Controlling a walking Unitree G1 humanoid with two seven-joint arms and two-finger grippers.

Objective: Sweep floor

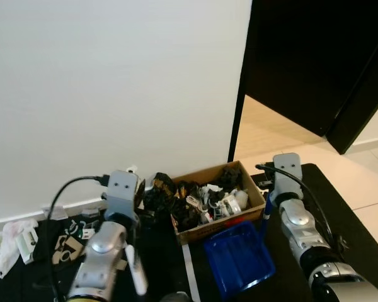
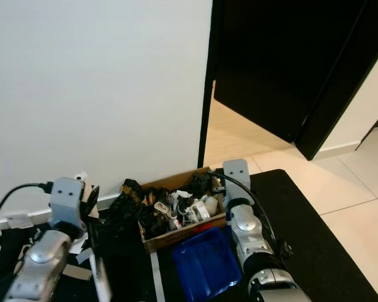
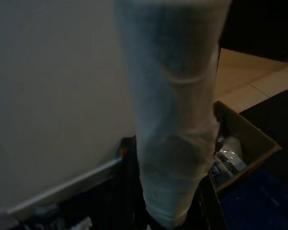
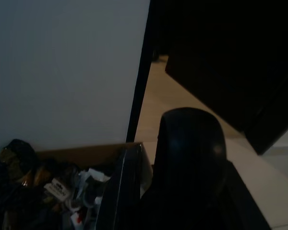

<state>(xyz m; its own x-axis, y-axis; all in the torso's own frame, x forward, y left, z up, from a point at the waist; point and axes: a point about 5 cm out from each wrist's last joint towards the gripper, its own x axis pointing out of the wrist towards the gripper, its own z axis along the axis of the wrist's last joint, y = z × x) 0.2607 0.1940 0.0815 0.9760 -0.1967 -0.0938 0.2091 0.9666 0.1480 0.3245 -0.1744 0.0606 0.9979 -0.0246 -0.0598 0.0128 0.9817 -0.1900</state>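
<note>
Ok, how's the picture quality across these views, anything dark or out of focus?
Both eye views are evenly lit and fairly sharp: the cardboard box of rubbish and the blue dustpan read clearly. The left wrist view is dim, with a pale handle looming close and blurred. The right wrist view is darkest: a black rounded shape up front is soft, though the white wall stays legible.

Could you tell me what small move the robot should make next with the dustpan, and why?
Probably lower the blue dustpan flat onto the black mat. It sits just in front of the full cardboard box, while paper scraps lie on the robot's left, so the pan likely needs setting before anything is swept in.
</note>
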